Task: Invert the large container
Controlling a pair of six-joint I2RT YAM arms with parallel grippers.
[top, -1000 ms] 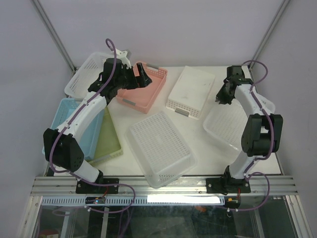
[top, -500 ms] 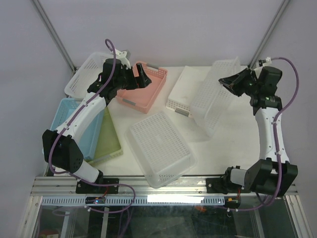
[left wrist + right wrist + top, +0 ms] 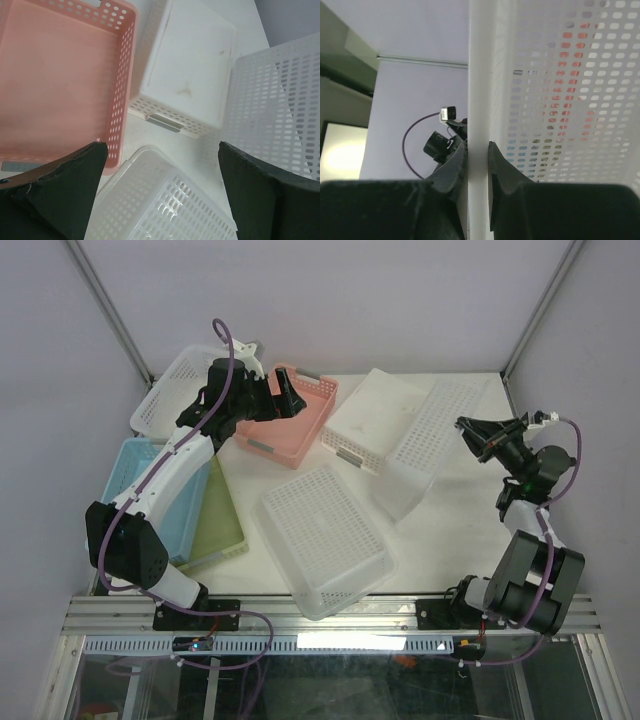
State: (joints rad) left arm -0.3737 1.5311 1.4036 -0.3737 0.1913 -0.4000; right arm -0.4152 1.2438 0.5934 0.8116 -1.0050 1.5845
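1. Now the large container (image 3: 425,435) is on the right half of the surface (image 3: 450,540). It is tipped up on a slant, not lying flat.
2. Its long side runs from the near middle of the surface toward the far right corner.
3. The right jaws are clenched on the thin rim of its right long side. In the right wrist view, the two fingers (image 3: 452,170) press that rim from both sides.
4. So the container lies to the left of the right jaws. Its wall full of holes takes up most of that view.
5. Its left side is low and just beside the white basket (image 3: 365,420), which lies bottom up. I cannot tell if the two touch.
6. The left jaws are spread wide with nothing in them. They hang over the pink basket (image 3: 295,425), well apart from the container.
7. The right arm (image 3: 530,490) is the nearer one, so I think this job belongs to it.
8. I think the container is only partway over. The held rim has to come down until the open side faces the surface.
9. The white basket is very close on the left, so the container could land on it and end up crooked.
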